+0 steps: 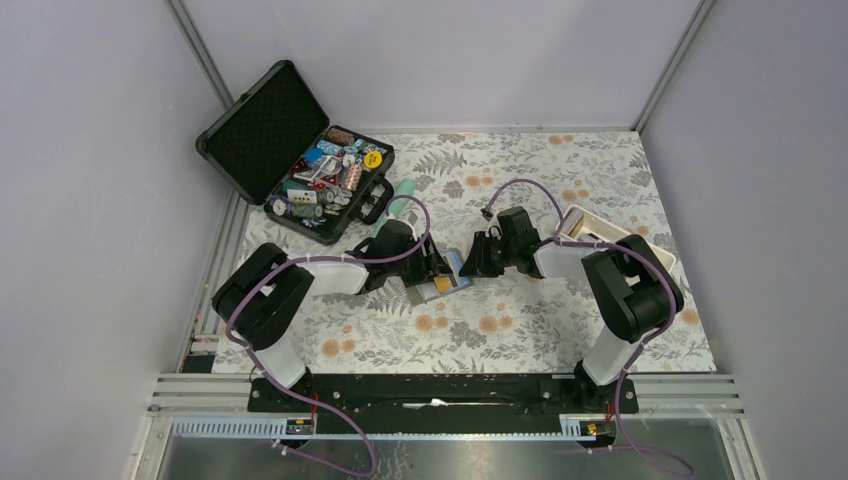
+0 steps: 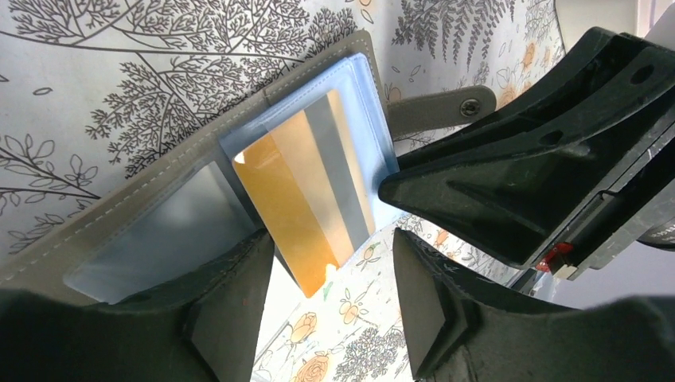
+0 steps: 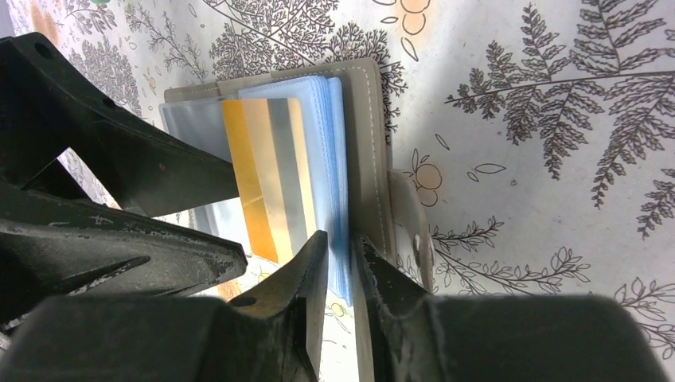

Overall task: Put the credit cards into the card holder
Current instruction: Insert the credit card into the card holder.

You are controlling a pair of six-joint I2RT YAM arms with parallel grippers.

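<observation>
The card holder (image 3: 366, 119) lies open mid-tabletop (image 1: 560, 330), with the orange-yellow card (image 2: 302, 199) half sleeved. The left gripper (image 2: 330, 263), jaws apart astride the card's free end, should nudge it squarely in. The right gripper (image 3: 338, 247) flanks the sleeve edges (image 3: 333, 119) with narrow jaws; whether it pinches them is unclear.

On my far left an open black case (image 1: 300, 170) sits packed with small oddments, a mint-green tube (image 1: 403, 193) just beside it. A white tray (image 1: 585, 222) lies right, on the floral tablecloth (image 1: 520, 330).

Black arms (image 1: 262, 300) with white link covers, looping purple cables (image 1: 520, 185), scuffed matte-black tool fingers (image 2: 231, 318)
</observation>
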